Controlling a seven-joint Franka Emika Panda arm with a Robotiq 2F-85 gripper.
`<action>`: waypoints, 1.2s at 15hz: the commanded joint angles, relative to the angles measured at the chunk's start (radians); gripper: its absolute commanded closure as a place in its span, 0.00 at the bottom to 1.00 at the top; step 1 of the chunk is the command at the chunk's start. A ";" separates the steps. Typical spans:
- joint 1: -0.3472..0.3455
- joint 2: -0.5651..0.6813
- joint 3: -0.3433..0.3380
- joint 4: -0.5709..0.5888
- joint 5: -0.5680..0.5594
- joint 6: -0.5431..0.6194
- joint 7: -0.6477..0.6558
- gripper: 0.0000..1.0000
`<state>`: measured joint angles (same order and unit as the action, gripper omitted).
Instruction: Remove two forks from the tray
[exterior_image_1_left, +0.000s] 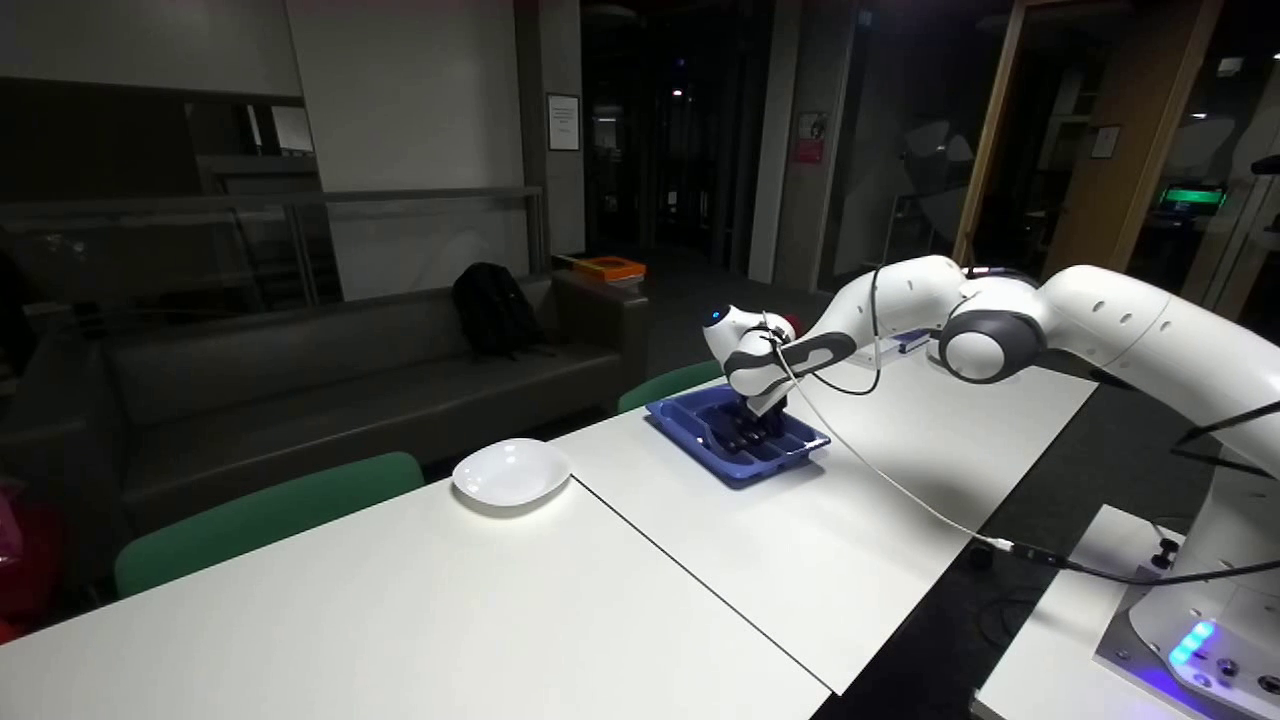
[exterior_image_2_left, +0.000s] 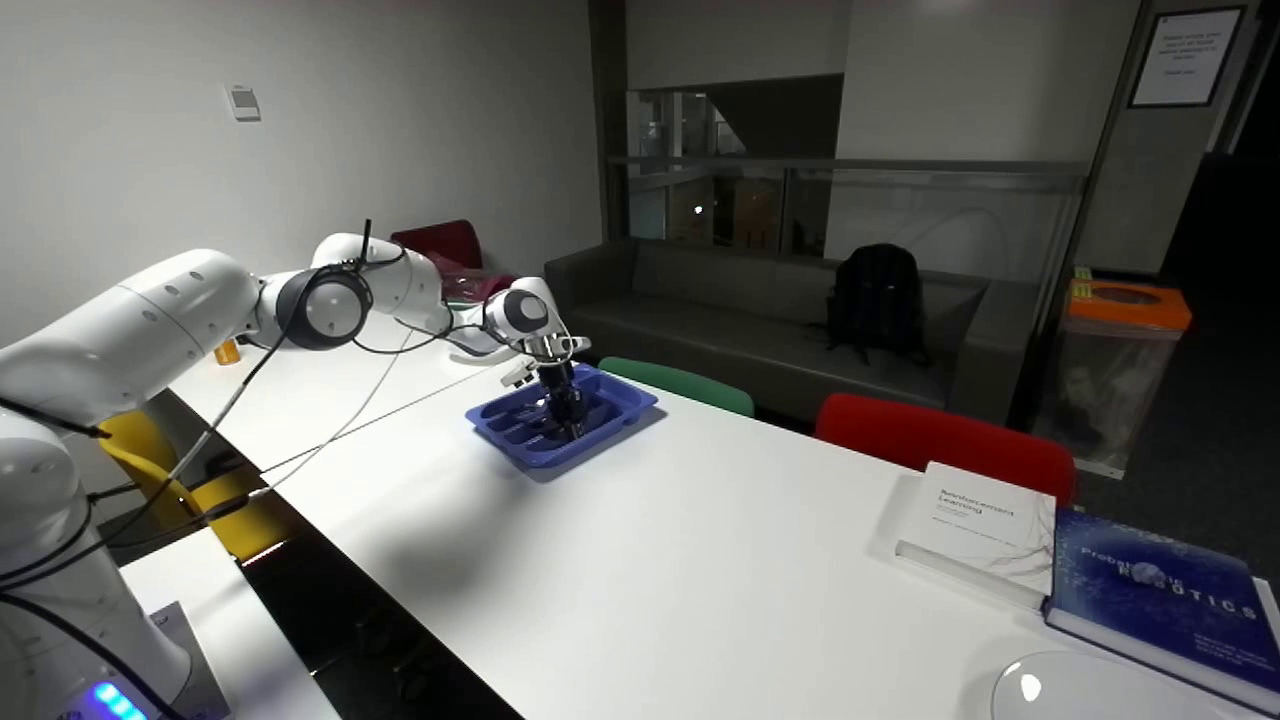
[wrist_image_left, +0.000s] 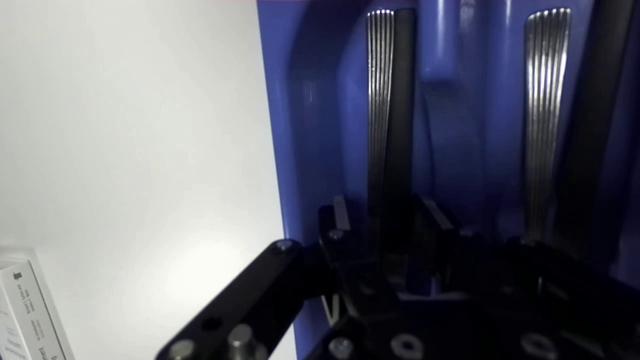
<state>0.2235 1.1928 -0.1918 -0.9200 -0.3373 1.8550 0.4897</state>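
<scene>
The blue tray (exterior_image_1_left: 688, 452) lies on the white table and also shows in an exterior view (exterior_image_2_left: 605, 437) and the wrist view (wrist_image_left: 315, 125). In the wrist view, a ribbed metal handle (wrist_image_left: 380, 70) lies in a tray compartment with a dark strip alongside, handle or shadow. Another ribbed metal handle (wrist_image_left: 545, 85) lies further right. Their heads are hidden beneath the gripper, so I cannot tell which are forks. My gripper (wrist_image_left: 384, 215) is open, its fingers apart on both sides of the first handle. In both exterior views the gripper (exterior_image_1_left: 757, 425) (exterior_image_2_left: 566, 412) points down inside the tray.
A white plate (exterior_image_1_left: 512, 473) sits on the table near the tray. Two books, one white (exterior_image_2_left: 980, 530) and one blue (exterior_image_2_left: 1160, 590), and a round white dish (exterior_image_2_left: 1090, 688) lie at the table's other end. Green chair backs (exterior_image_1_left: 270, 515) stand along the table edge.
</scene>
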 joint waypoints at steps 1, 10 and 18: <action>-0.022 0.018 0.013 0.037 0.010 0.018 -0.038 0.84; -0.036 0.014 0.026 0.030 0.020 0.063 -0.039 0.97; -0.042 -0.144 0.008 -0.073 0.010 -0.012 -0.028 0.97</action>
<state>0.1906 1.1639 -0.1791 -0.9177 -0.3300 1.8831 0.4872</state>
